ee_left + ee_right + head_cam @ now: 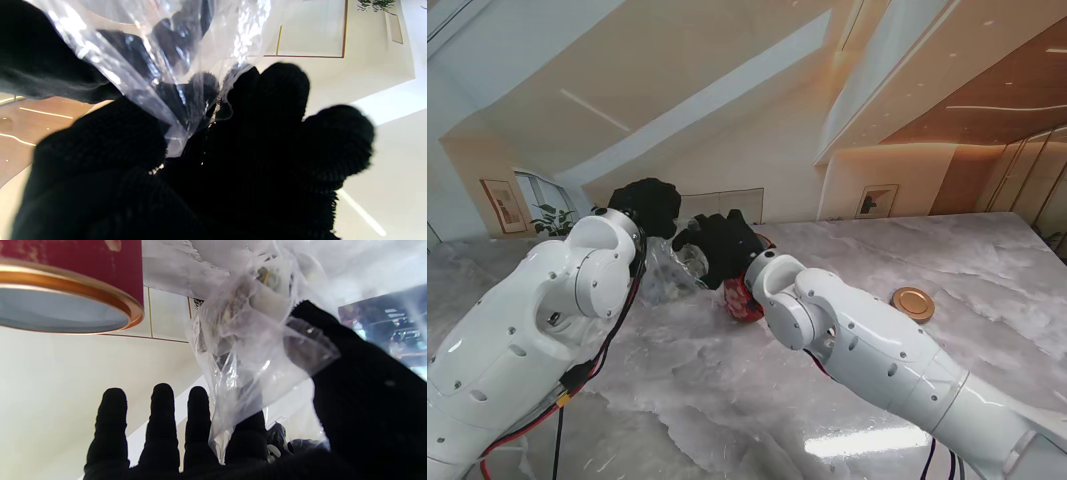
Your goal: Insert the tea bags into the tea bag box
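The stand camera looked from behind both arms over the marble table [987,260] toward the far wall. Each wrist camera sat close behind its own black fingers [160,426], aimed outward. All three shared the clear plastic bag [160,66].

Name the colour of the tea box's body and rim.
Dark red tea box with a gold rim; clearest in the right wrist view.
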Available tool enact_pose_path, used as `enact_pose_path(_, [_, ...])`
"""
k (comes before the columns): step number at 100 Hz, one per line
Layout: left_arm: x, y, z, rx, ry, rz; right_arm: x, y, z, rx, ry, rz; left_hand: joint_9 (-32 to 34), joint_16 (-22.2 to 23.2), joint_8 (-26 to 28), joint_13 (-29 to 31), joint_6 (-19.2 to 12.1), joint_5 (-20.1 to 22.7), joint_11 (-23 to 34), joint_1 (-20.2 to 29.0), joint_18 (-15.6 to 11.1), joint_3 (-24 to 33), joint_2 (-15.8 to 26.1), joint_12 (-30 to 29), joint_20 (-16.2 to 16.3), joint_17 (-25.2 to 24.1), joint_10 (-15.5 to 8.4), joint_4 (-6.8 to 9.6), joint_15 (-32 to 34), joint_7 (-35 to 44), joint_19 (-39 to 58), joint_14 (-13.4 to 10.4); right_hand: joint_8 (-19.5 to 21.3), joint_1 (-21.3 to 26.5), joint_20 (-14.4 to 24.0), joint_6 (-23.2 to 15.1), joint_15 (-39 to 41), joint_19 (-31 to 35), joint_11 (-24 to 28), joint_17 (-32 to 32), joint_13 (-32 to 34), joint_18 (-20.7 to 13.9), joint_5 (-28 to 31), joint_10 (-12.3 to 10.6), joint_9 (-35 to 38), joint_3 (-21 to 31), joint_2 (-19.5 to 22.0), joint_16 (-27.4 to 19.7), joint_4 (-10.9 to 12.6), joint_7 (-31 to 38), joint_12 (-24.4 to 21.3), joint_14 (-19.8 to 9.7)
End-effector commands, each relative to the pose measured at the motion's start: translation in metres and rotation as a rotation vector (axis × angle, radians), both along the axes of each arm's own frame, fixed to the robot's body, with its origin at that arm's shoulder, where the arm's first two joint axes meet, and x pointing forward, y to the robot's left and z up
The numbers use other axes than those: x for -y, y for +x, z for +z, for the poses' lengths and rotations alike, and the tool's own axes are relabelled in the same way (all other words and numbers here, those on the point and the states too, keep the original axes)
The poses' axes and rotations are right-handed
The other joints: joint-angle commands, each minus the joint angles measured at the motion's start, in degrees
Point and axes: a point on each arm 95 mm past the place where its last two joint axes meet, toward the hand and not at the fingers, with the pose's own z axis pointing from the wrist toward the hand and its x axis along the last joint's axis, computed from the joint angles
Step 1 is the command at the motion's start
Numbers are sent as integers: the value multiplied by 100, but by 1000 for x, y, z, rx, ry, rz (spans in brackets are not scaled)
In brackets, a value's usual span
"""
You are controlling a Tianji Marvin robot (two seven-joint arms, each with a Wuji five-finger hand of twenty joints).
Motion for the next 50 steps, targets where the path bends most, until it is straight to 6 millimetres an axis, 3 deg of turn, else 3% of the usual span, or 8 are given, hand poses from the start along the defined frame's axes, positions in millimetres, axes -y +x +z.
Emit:
enact_pose_path(1, [4,-2,5,-1,-10,-12,-1,1,-1,-3,-21,0,170,-63,108,214,61,73,197,235,-569,133,-142,7,102,157,546,175,210,90,440,87,-9,-82,-17,106,22,-99,-94,-93,-183,-82,-296,-42,-152,179,-198,-11,-71,-11,-93,-67])
enact_pose_path(21, [4,-3,8,-1,-21,-9,-3,3,-2,26,-69,11,182,-65,117,224,72,74,224,257,-558,119,-130,29,110,160,562,165,224,86,459,93,149,173,16,100,173,-91,-121,-71,-134,-63,284,-107,-111,350,-305,55,-13,288,-111,-89])
enact_pose_path(50, [3,-5,10,1,-43,-7,-6,5,-5,53,-89,25,208,-65,137,275,78,82,288,267,-575,115,-118,98,133,168,594,181,259,80,513,58,564,564,71,6,490,20,630,1,-19,-63,1611,-172,65,551,-149,210,113,868,186,-151])
